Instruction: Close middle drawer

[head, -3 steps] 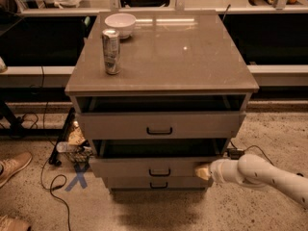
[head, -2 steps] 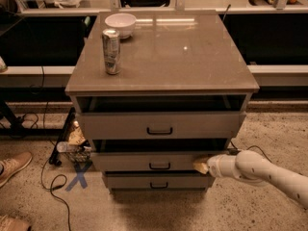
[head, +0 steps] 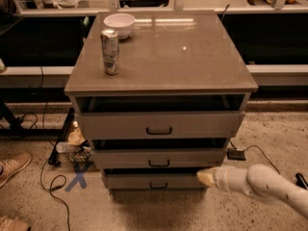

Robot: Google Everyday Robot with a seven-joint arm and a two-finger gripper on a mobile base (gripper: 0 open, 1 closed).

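The middle drawer point(head: 192, 158) is the low grey front with a small black bar handle point(head: 159, 163), between the taller top drawer point(head: 202, 124) and the bottom drawer point(head: 130, 181). It stands a little out of the cabinet, with a dark gap above its front. My gripper point(head: 204, 177) comes in from the lower right on a white arm point(head: 264, 186). Its tip is just below the right end of the middle drawer's front, in front of the bottom drawer's right end.
A drink can point(head: 110, 51) and a white bowl point(head: 119, 21) stand on the cabinet top point(head: 192, 61). The top drawer is also slightly out. Cables, litter point(head: 72, 146), a blue tape cross point(head: 78, 174) and a shoe point(head: 12, 165) are on the floor at left. A power adapter point(head: 236, 153) lies at right.
The middle drawer's front has slid back toward the cabinet and sticks out less. My gripper has moved back off it and now sits below the front's right end.
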